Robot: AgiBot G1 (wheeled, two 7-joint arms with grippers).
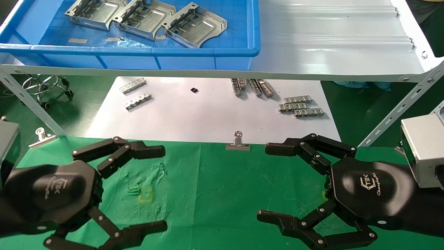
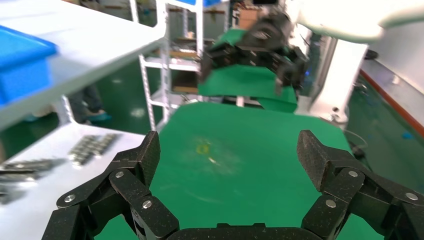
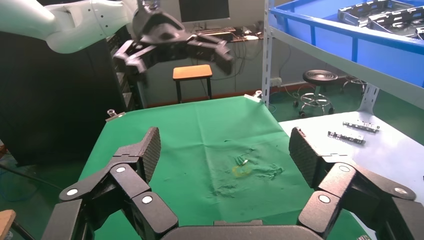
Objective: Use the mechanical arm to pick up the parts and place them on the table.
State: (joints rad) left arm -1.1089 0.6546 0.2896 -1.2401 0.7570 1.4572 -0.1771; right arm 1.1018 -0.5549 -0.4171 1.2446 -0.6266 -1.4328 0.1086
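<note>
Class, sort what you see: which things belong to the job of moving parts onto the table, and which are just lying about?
Job: parts in the blue bin; green table; left gripper and right gripper, both open.
Lying about: link strips, binder clip, white sheet, stool.

The right gripper [image 3: 225,150] has its jaws spread wide and holding nothing above the green bench [image 3: 200,135]. A yellow square mark [image 3: 242,170] shows between them. Beyond the jaws hangs the left gripper [image 3: 170,47], also spread.
</note>
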